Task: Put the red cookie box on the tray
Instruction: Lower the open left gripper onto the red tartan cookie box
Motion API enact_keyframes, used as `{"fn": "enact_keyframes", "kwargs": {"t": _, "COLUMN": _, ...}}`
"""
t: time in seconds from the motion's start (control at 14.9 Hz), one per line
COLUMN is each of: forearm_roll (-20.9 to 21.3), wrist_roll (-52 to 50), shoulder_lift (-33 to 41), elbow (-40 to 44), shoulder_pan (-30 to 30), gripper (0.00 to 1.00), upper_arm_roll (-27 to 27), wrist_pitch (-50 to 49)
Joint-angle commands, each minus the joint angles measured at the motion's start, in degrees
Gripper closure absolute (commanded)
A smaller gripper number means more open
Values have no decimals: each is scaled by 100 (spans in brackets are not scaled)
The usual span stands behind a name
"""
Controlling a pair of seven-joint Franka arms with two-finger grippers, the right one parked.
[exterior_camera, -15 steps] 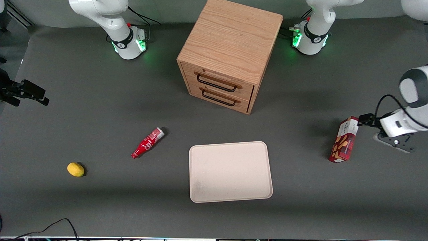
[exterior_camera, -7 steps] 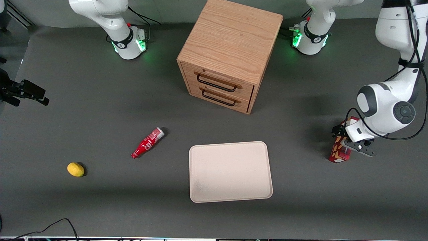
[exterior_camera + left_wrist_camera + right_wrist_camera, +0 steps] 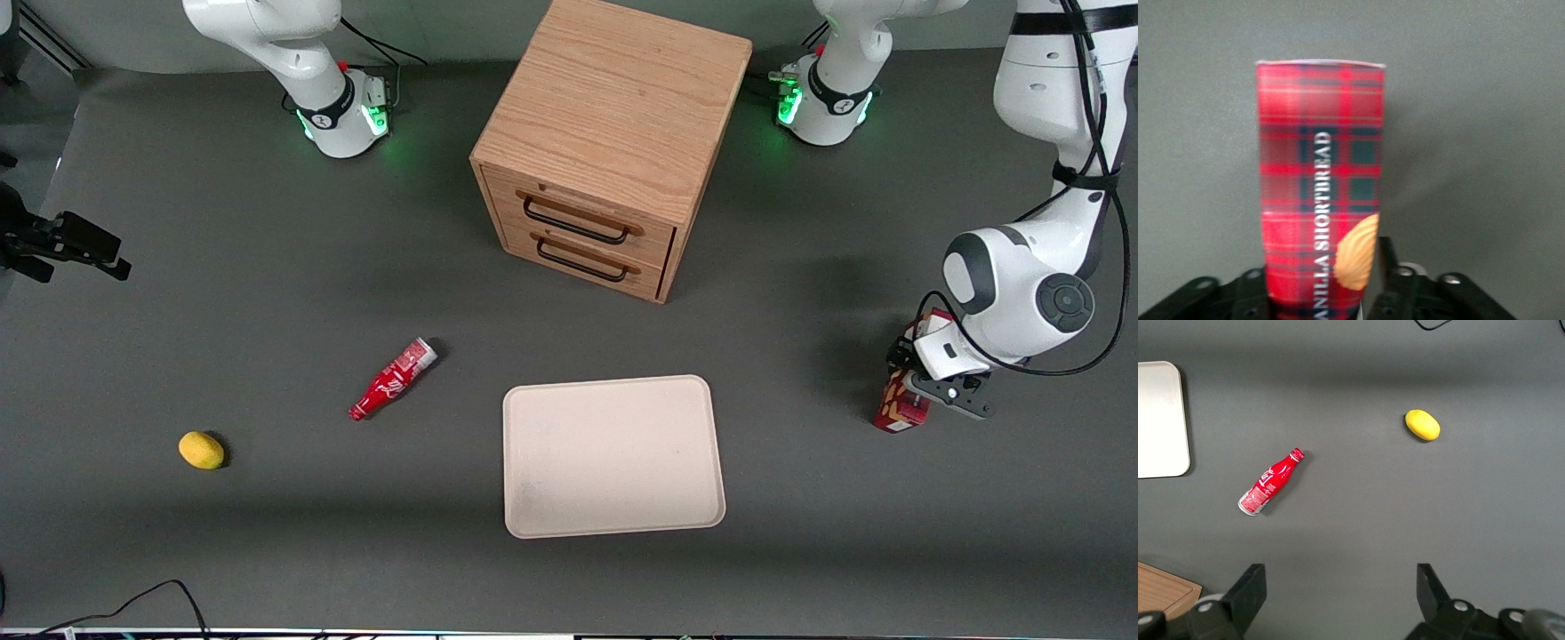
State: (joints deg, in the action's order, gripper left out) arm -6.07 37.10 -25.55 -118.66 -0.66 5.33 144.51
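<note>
The red cookie box (image 3: 893, 405) rests on the table at the working arm's end, level with the tray and well apart from it. Its tartan face with a cookie picture fills the left wrist view (image 3: 1321, 153). My left gripper (image 3: 925, 373) is down over the box and hides most of it in the front view. In the wrist view the gripper (image 3: 1321, 270) straddles the box's near end, open, with a thin gap at one finger (image 3: 1388, 257). The cream-beige tray (image 3: 613, 455) lies flat and bare near the front camera; its corner shows in the right wrist view (image 3: 1158, 420).
A wooden two-drawer cabinet (image 3: 605, 133) stands farther from the front camera than the tray. A small red bottle (image 3: 391, 380) and a yellow lemon (image 3: 201, 450) lie toward the parked arm's end.
My left gripper swung in from the table's end over the box and came down around it. In the last half second it barely shifted. The box stays on the table.
</note>
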Motion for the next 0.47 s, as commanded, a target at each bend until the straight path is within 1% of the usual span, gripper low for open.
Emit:
{"fn": "enact_keyframes", "kwargs": {"t": 0.0, "forearm_roll": -105, "wrist_roll": 166, "shoulder_lift": 23, "elbow": -9, "shoulder_pan": -4, "gripper": 100, "upper_arm_roll": 12, "wrist_pitch": -37}}
{"fn": "enact_keyframes", "kwargs": {"t": 0.2, "forearm_roll": -131, "wrist_roll": 166, "shoulder_lift": 93, "elbow": 88, "shoulder_pan": -4, "gripper": 100, "upper_arm_roll": 20, "wrist_pitch": -203}}
{"fn": "enact_keyframes", "kwargs": {"t": 0.4, "forearm_roll": -184, "wrist_roll": 149, "shoulder_lift": 330, "elbow": 631, "shoulder_pan": -13, "gripper": 100, "upper_arm_roll": 56, "wrist_pitch": -1307}}
